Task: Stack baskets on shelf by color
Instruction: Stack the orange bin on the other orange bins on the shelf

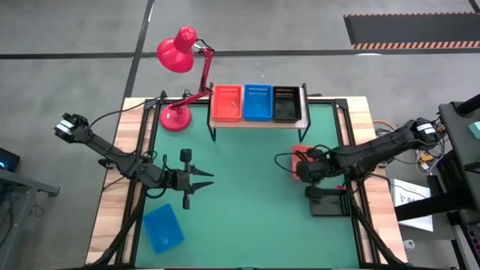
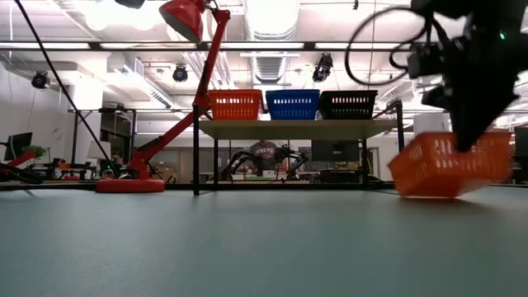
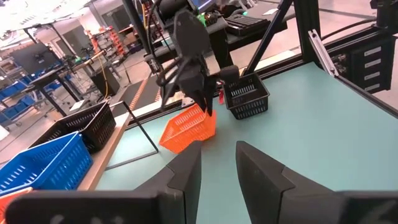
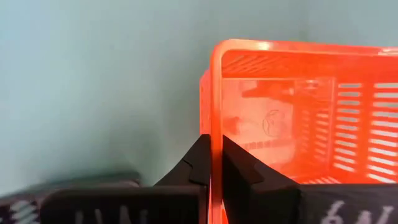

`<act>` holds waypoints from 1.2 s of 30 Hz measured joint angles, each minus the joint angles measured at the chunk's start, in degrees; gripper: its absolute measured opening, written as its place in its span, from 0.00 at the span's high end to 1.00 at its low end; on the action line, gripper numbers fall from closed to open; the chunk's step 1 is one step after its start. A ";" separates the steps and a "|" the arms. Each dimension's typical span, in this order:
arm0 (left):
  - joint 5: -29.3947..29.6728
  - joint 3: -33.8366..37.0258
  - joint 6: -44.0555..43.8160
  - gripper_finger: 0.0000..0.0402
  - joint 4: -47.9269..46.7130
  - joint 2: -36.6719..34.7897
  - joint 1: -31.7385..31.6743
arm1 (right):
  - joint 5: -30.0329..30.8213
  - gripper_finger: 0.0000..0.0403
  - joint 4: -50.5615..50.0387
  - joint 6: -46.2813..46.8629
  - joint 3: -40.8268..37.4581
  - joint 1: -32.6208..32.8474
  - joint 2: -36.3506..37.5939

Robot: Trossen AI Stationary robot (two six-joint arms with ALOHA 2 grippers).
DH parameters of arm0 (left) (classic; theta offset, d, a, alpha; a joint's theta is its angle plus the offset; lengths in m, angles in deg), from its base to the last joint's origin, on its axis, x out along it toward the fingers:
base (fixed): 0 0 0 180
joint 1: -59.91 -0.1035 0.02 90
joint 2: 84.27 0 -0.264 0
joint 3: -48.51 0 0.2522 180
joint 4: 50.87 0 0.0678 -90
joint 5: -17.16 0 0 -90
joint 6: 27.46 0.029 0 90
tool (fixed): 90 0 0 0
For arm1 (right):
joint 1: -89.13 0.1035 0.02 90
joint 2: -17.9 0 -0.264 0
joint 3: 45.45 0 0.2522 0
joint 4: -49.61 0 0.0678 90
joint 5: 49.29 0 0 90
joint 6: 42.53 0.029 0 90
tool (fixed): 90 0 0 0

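Baskets are sitting on the shelf (image 1: 259, 122); right of it, your right gripper (image 1: 303, 169) is pinching a mesh orange basket's (image 2: 450, 165) rim, left gripper (image 1: 201, 180) spread.

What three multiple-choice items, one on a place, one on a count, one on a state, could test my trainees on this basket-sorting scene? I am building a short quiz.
1. Where does the loose blue mesh plastic basket lie?
A. On the green table near the left arm's side
B. On the wooden shelf
C. Under the red desk lamp

2. How many basket stacks stand on the low light-wood shelf?
A. One
B. Three
C. Five

3. What is the right gripper doing?
A. Hanging open over bare table
B. Clamping the rim of an orange-red mesh basket
C. Holding a black basket

Answers: 1 A, the high view shows it on the table's near left corner. 2 B, orange-red, blue and black sit side by side. 3 B, the right wrist view shows fingers pinching the orange wall.
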 joint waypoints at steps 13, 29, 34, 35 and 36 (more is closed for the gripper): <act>0.01 0.02 0.18 0.79 -0.35 0.00 0.00 | -0.68 0.97 1.86 -0.27 10.97 4.05 -4.75; 0.55 3.29 0.33 0.79 -1.70 -3.01 0.04 | -0.04 0.97 0.99 -14.44 36.40 5.49 -20.70; 2.22 3.92 -0.14 0.79 -1.53 -5.40 0.09 | 7.20 0.97 2.15 -19.56 40.91 5.49 -20.72; 2.28 3.93 -0.69 0.79 -1.55 -5.73 0.09 | 8.91 0.97 2.49 -20.37 41.65 5.47 -20.68; 2.30 3.93 -1.28 0.79 -1.49 -6.00 0.09 | 10.83 0.97 2.73 -20.87 42.45 5.46 -20.68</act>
